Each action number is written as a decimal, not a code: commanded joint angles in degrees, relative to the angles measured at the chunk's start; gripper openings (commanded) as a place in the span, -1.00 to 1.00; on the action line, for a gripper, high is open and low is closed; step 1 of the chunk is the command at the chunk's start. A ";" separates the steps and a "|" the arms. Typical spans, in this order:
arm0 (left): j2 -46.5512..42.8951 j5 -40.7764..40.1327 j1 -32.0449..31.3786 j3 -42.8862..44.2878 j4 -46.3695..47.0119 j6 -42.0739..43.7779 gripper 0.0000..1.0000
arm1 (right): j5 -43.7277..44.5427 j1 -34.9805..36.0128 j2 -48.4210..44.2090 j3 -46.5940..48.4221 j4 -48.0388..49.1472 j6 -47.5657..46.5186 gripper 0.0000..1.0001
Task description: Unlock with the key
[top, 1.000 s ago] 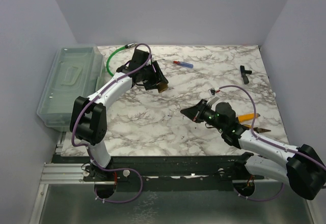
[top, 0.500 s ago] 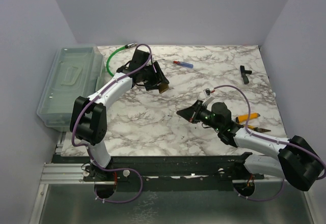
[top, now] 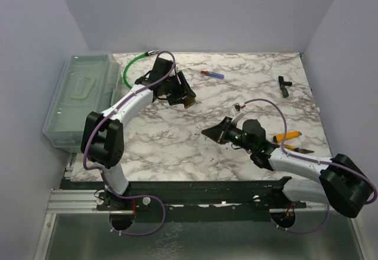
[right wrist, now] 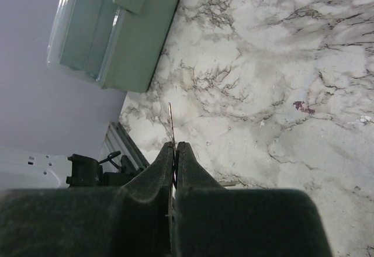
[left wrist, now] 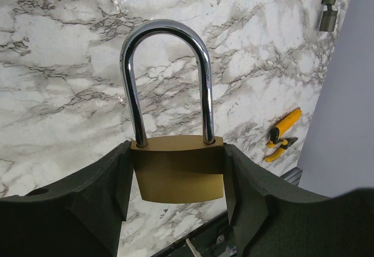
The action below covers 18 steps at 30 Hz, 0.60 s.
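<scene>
I'm looking into a robot test cell, a lab bench rather than any home. The marble-patterned table (top: 177, 148) is boxed in by plain pale walls (top: 195, 12) from 9 round to 3 o'clock. At 6 o'clock the left arm (top: 127, 103) and right arm (top: 301, 164) stand on a metal frame (top: 71, 201). A clear plastic box (top: 82, 97) sits at 9 o'clock, pliers (top: 288, 136) at 4.

White links and black joint housings made up the left arm (top: 131, 101) and right arm (top: 298, 165), each trailed by a looping purple cable (top: 260, 100) and tipped with black moulded fingers (left wrist: 76, 210).
</scene>
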 commanded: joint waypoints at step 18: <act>-1.66 3.08 0.52 -0.27 3.39 -1.20 -1.00 | 1.08 3.41 3.49 4.30 2.33 -1.36 -0.99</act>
